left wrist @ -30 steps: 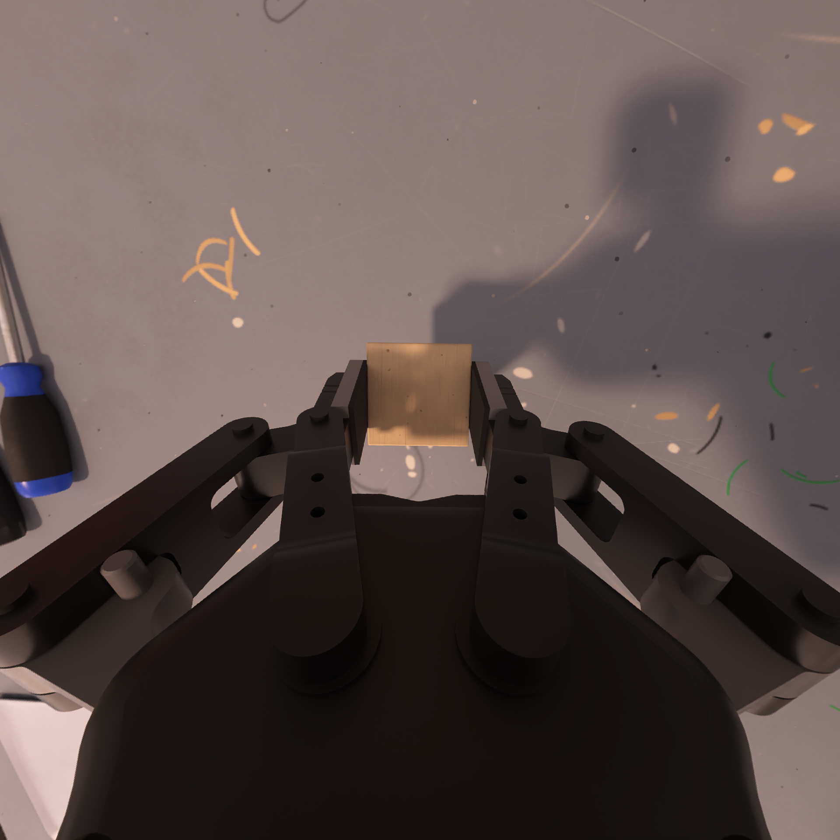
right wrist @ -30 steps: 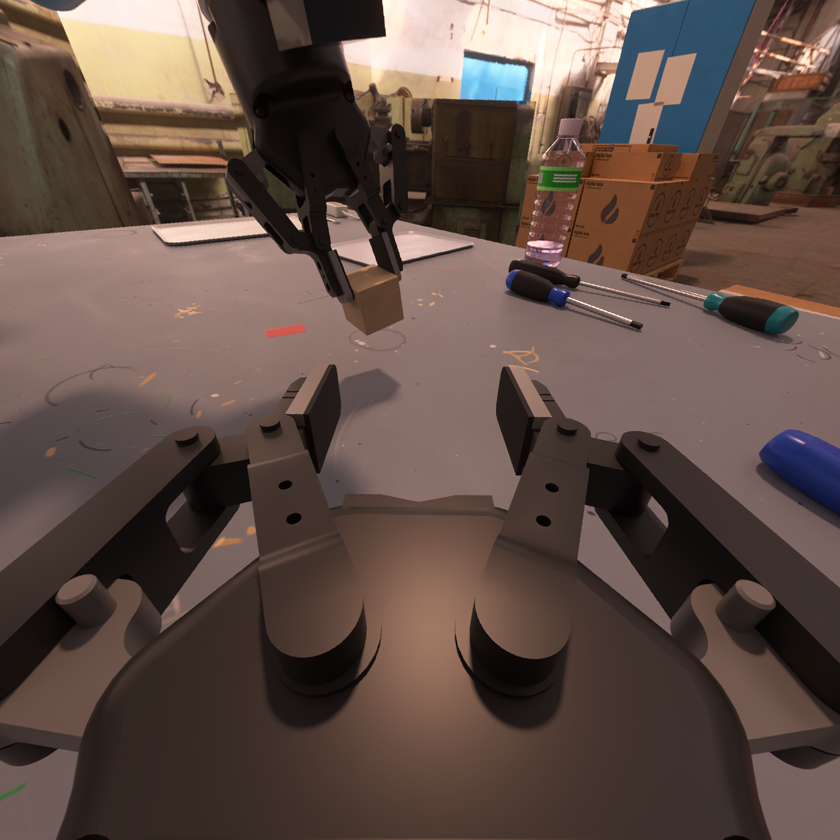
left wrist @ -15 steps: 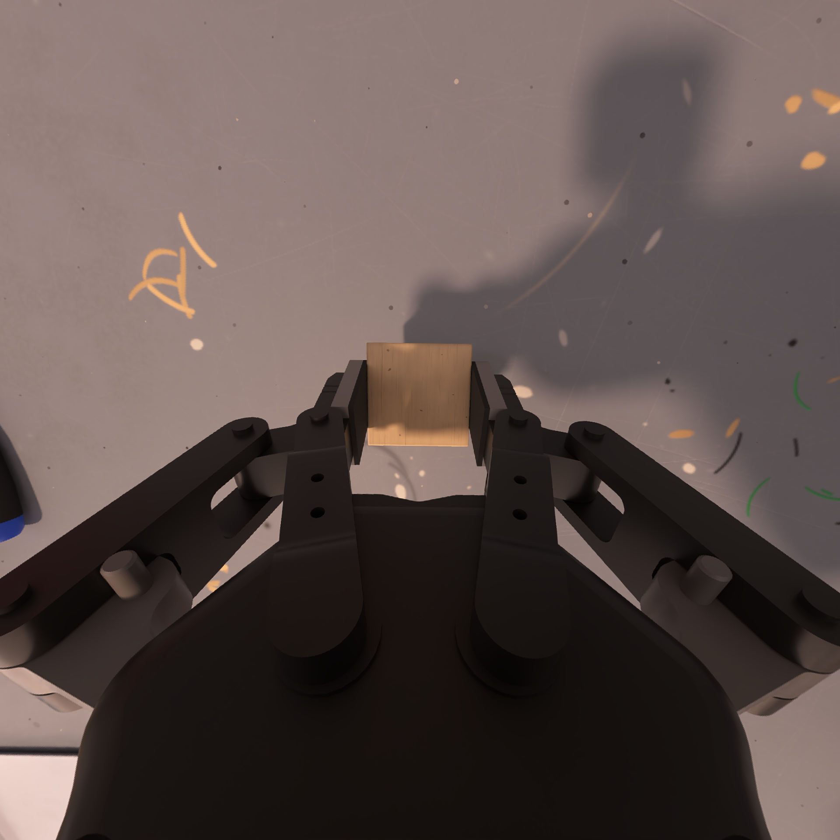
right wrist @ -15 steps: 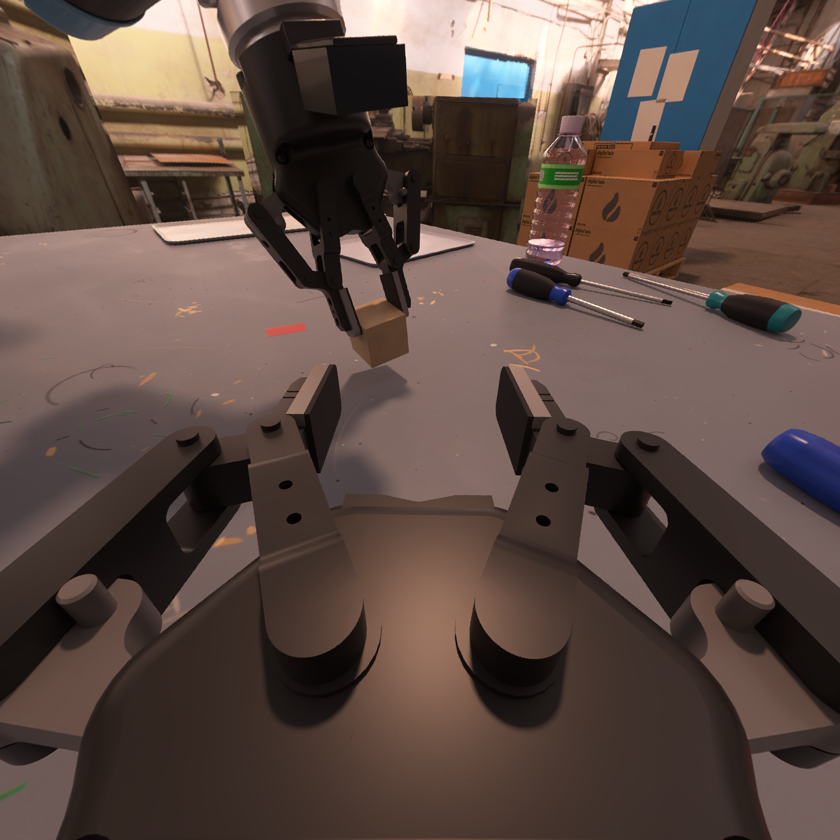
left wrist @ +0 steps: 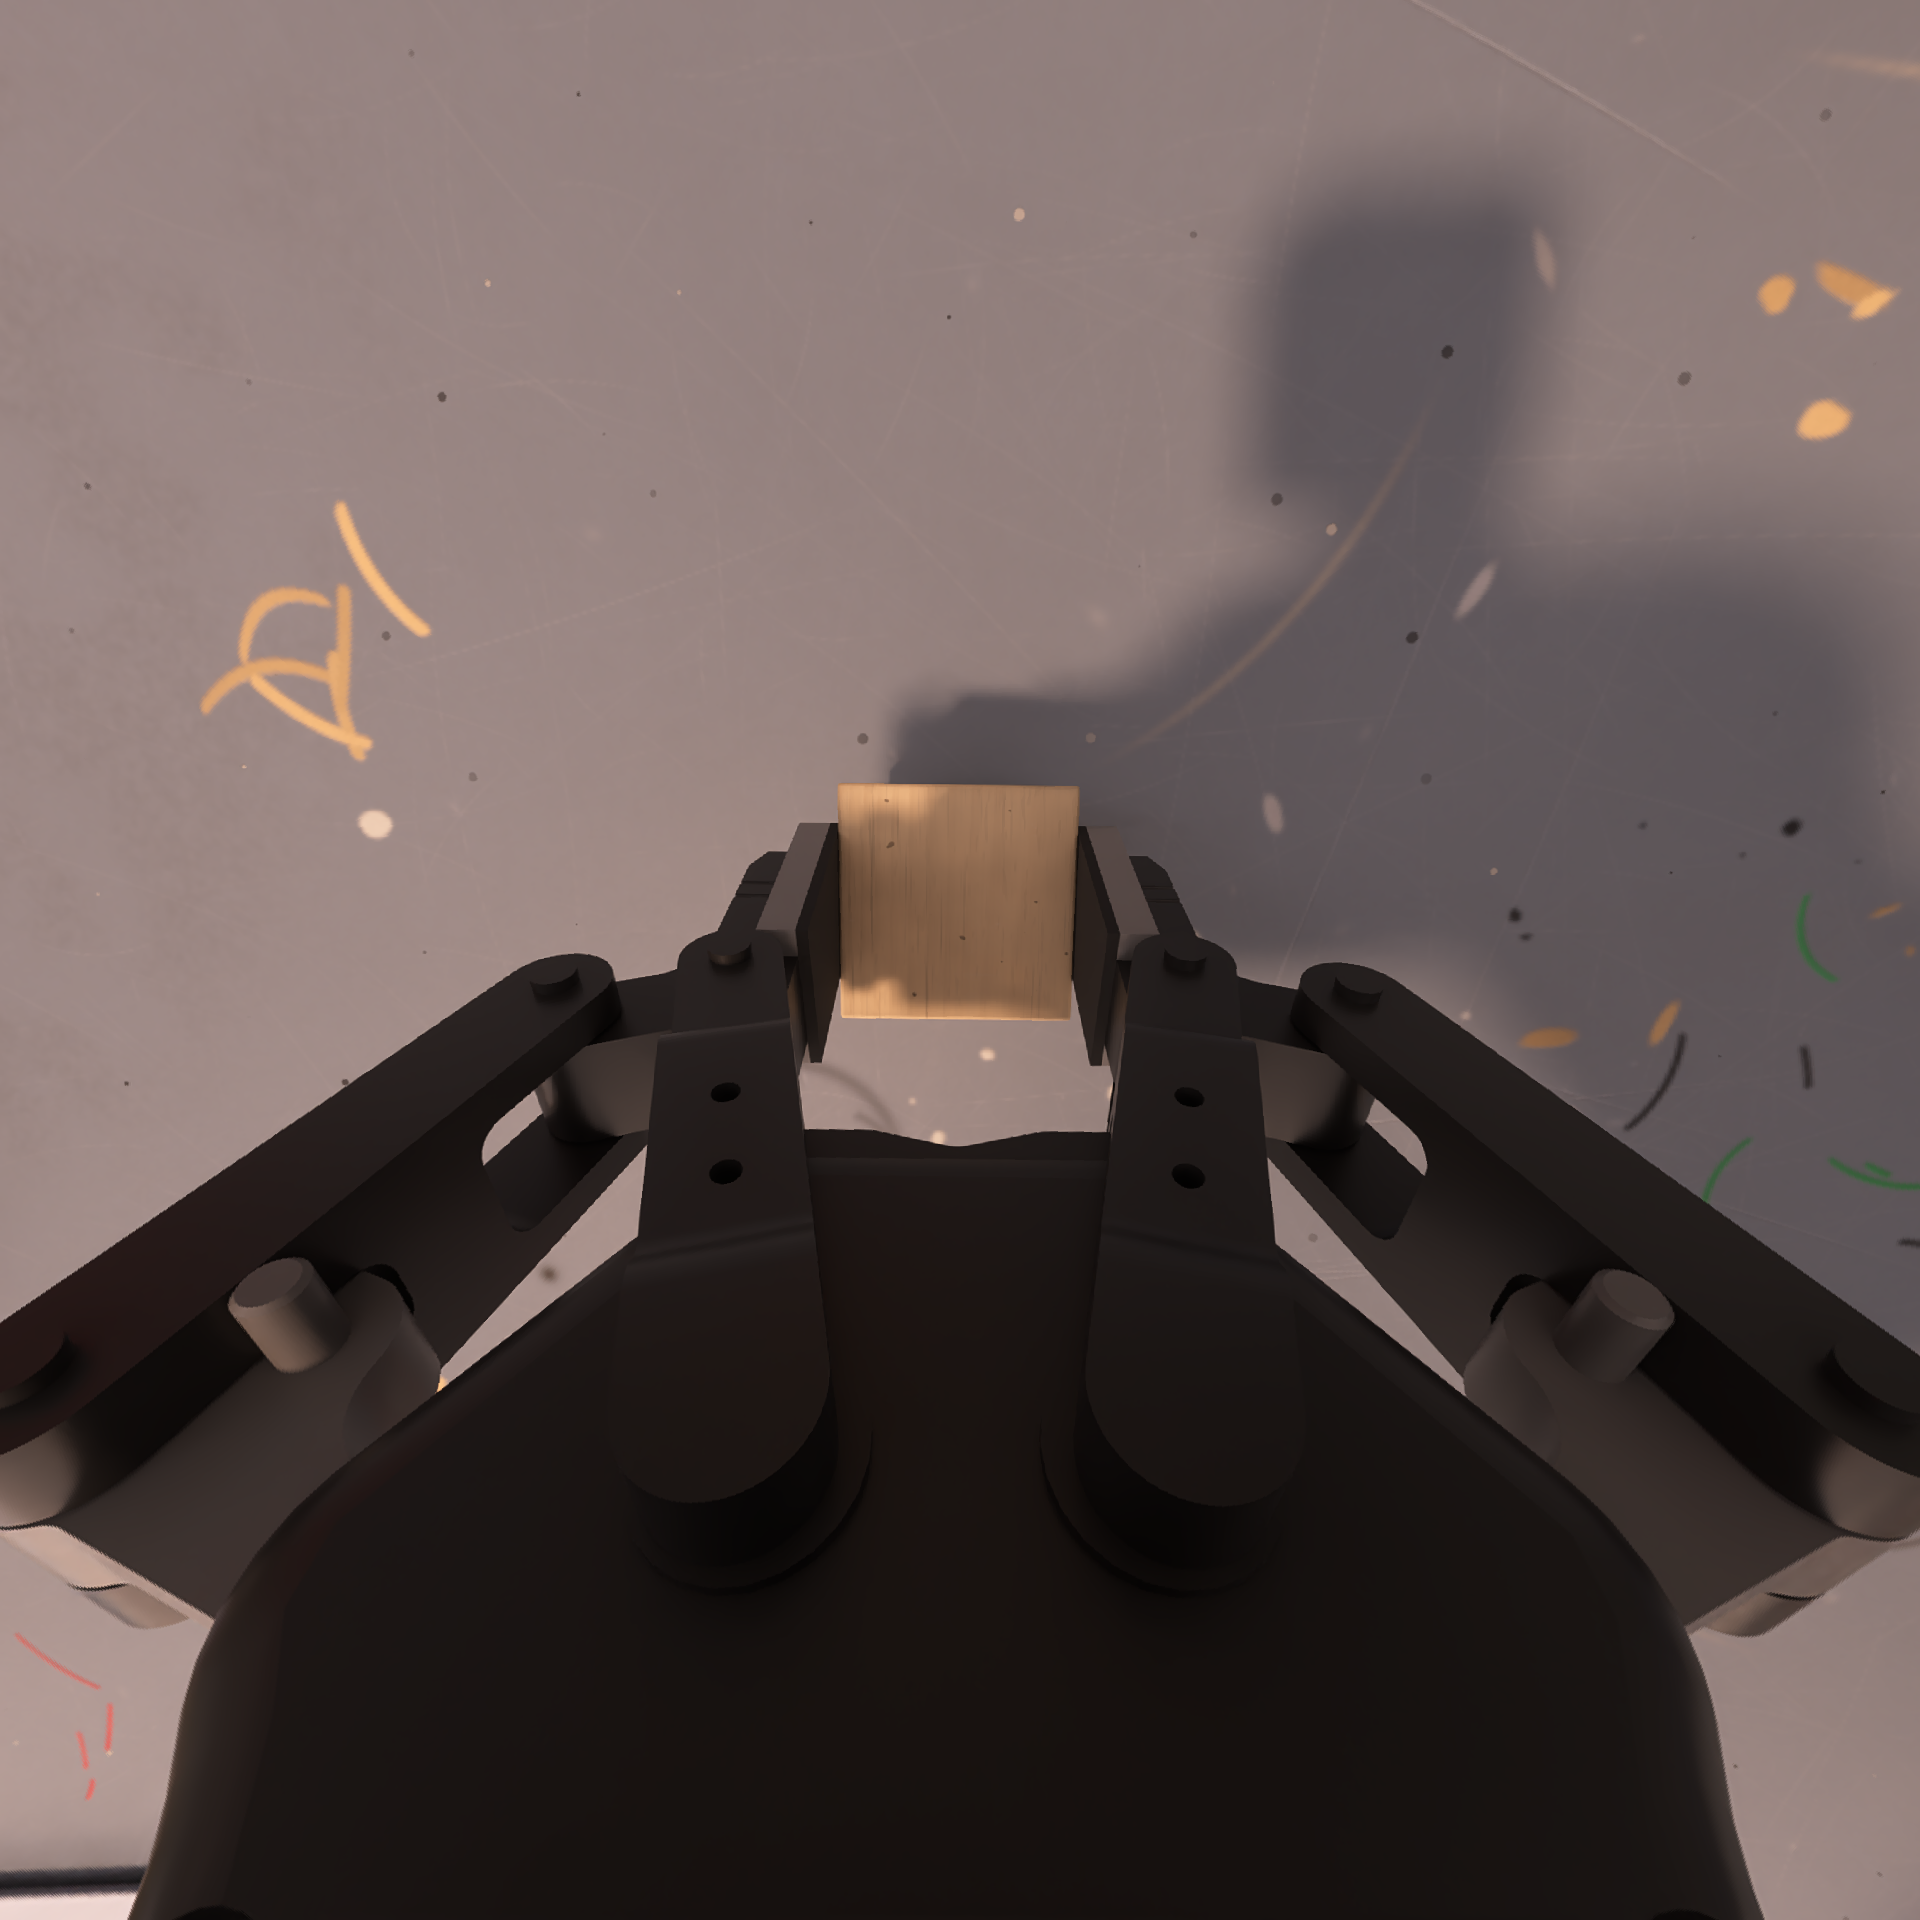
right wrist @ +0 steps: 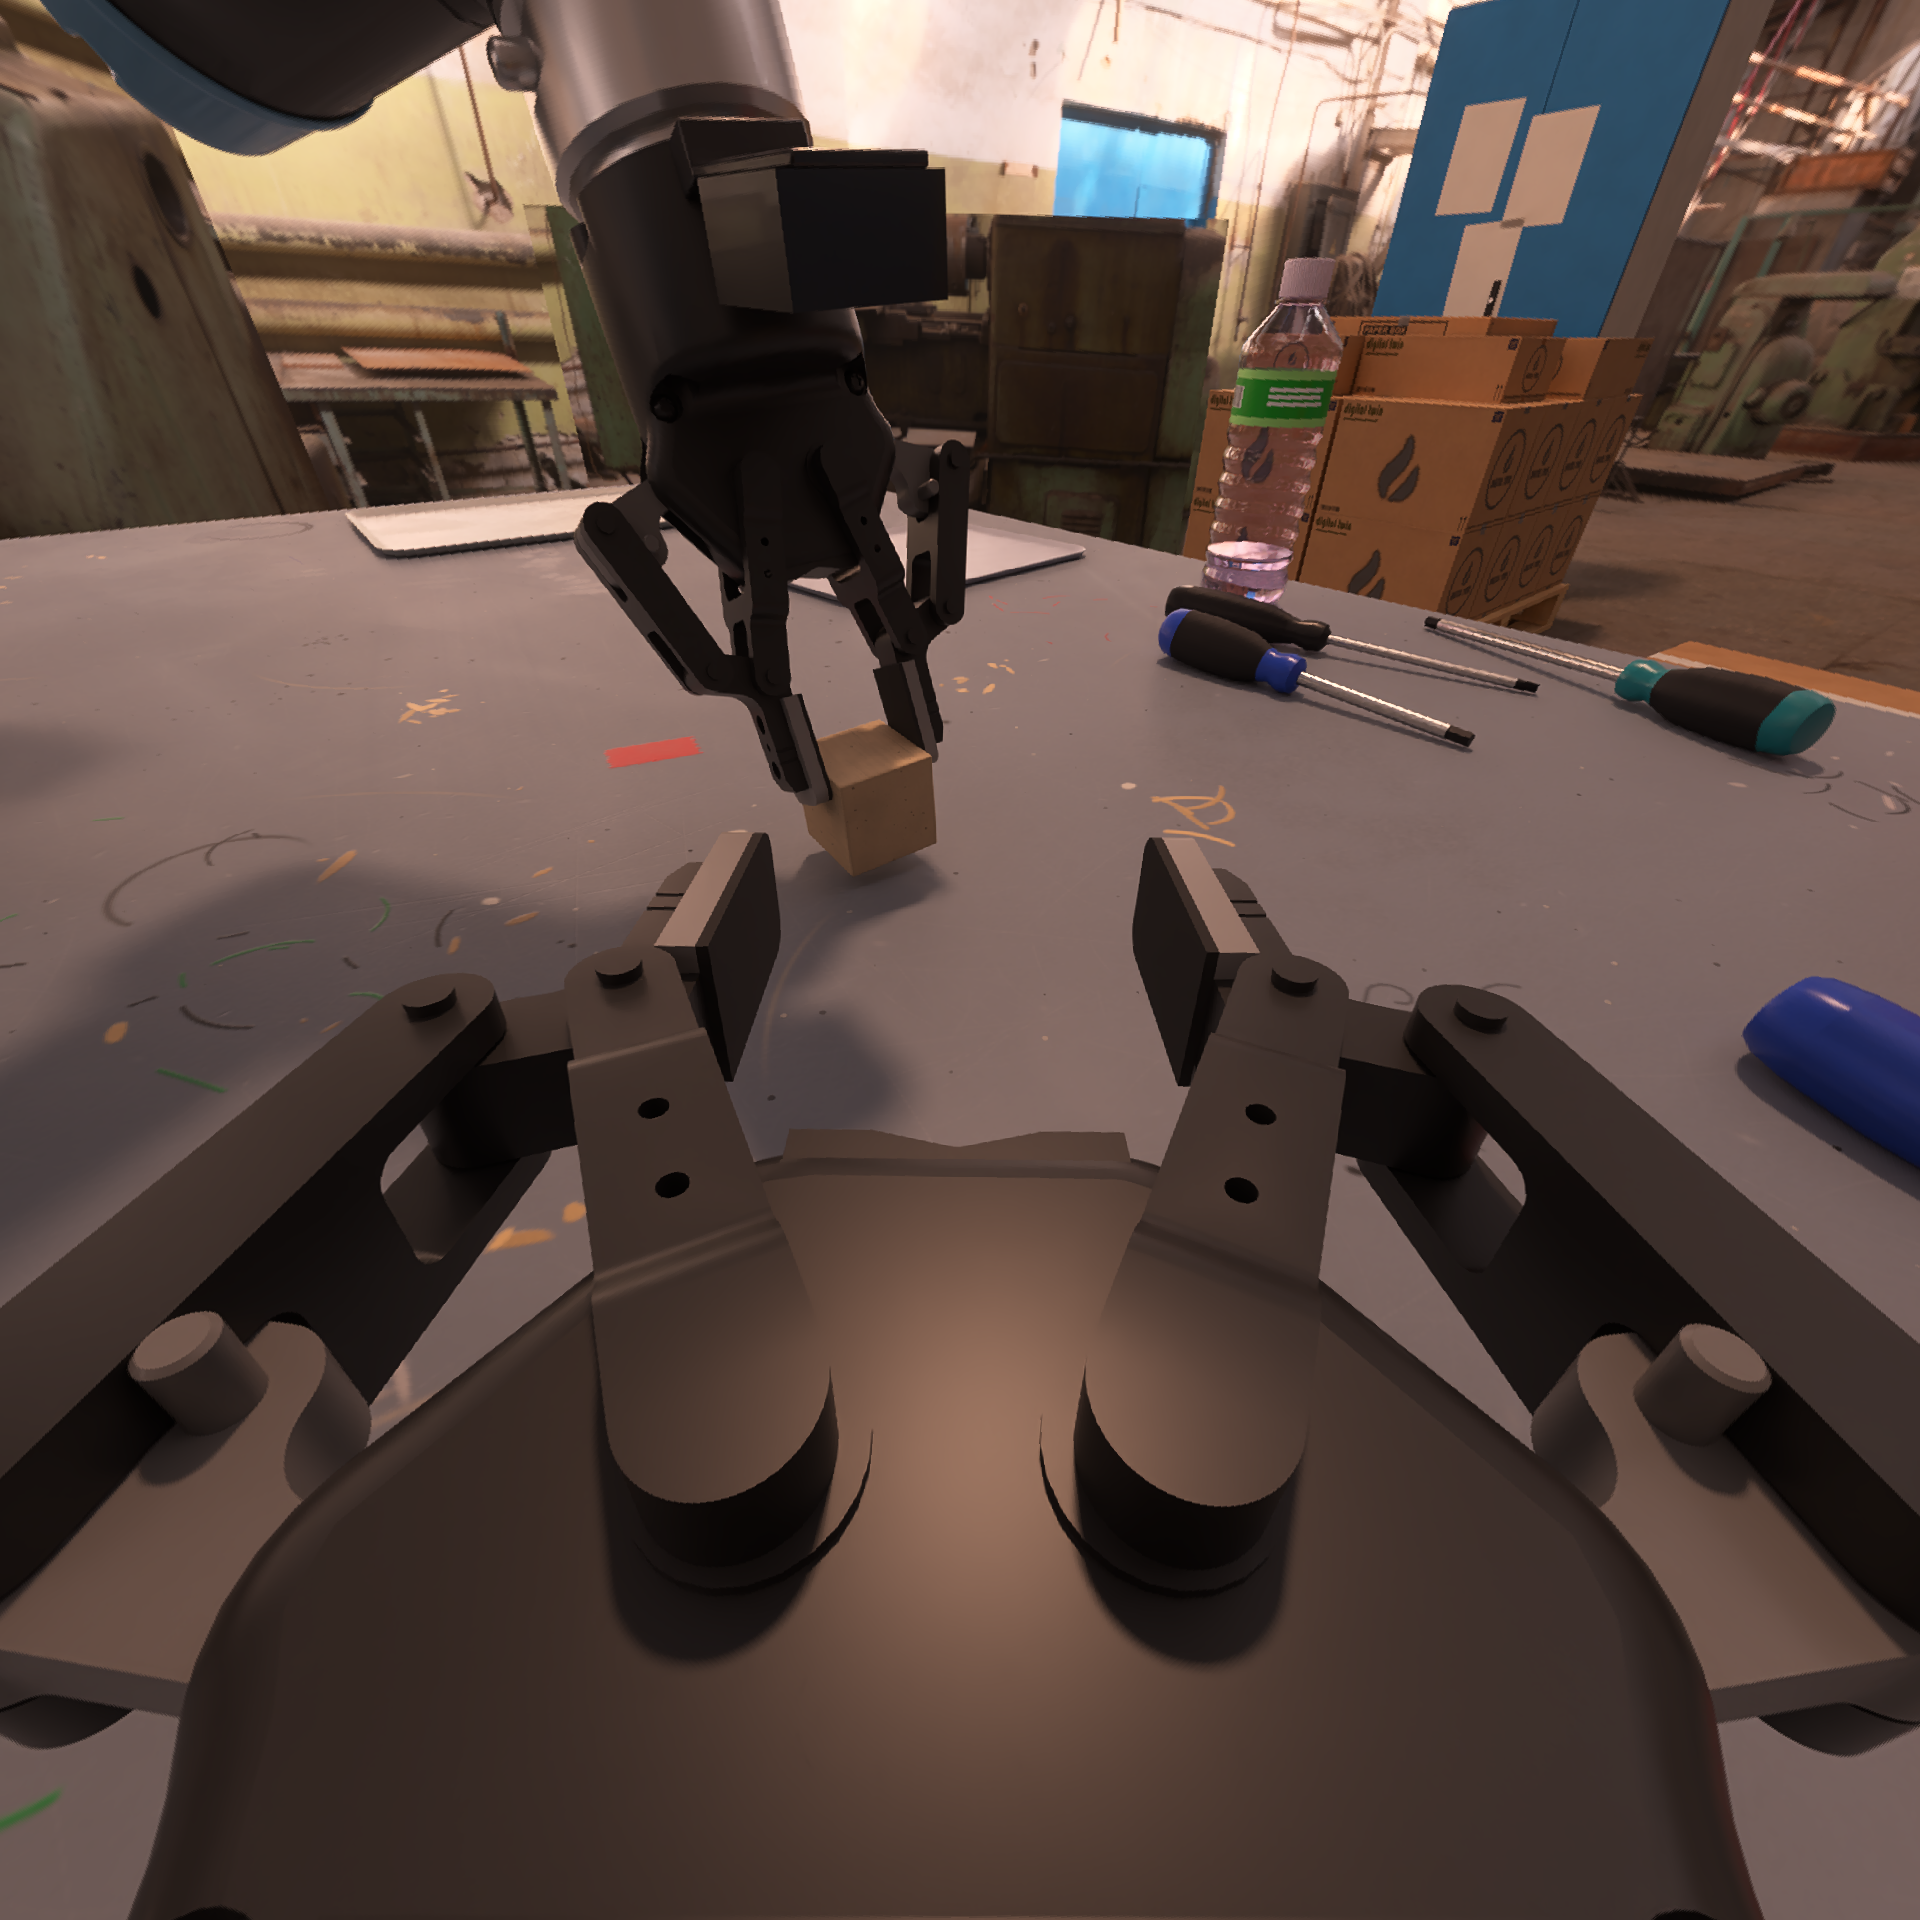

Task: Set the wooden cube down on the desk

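Note:
My left gripper is shut on the wooden cube, a light tan block held between both pads. In the right wrist view the left gripper holds the cube tilted, with its lowest corner at or just above the grey desk; I cannot tell if it touches. My right gripper is open and empty, low over the desk just in front of the cube.
Two screwdrivers and a teal-handled one lie at the right. A plastic bottle stands behind them. A blue object lies at the far right. White trays sit at the back edge. Cardboard boxes stand beyond the desk.
The left gripper has come down and toward the right gripper with the cube, from well above the desk to right at its surface. The right gripper has not moved.

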Robot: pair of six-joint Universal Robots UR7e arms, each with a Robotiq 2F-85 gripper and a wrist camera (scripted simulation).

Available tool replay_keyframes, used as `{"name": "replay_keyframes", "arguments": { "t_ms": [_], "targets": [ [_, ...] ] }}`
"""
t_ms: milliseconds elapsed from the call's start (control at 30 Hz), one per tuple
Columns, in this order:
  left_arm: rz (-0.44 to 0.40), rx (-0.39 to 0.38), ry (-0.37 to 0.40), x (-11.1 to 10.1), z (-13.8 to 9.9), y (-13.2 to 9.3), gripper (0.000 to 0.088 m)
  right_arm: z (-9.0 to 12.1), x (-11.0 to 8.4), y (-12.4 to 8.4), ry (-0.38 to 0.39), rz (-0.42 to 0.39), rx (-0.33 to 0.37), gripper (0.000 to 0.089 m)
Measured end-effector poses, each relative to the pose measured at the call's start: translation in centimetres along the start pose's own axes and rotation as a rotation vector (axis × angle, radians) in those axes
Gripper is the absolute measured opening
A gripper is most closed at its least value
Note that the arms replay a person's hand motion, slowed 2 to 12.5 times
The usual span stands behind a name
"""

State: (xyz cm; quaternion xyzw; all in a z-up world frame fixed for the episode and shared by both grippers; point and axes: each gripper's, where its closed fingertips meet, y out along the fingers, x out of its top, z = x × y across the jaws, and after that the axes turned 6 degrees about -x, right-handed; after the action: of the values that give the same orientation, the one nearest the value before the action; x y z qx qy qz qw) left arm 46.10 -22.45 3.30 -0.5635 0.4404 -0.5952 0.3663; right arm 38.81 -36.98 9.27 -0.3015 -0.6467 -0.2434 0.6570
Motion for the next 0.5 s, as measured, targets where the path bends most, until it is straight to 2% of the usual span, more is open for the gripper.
{"name": "replay_keyframes", "arguments": {
  "t_ms": [500],
  "targets": [
    [-0.024, -0.003, -0.001, 0.18, 0.18, 0.49, 0.0382, -0.03, -0.02, 0.03, 0.003, 0.002, 0.0, 0.0611]
  ]
}}
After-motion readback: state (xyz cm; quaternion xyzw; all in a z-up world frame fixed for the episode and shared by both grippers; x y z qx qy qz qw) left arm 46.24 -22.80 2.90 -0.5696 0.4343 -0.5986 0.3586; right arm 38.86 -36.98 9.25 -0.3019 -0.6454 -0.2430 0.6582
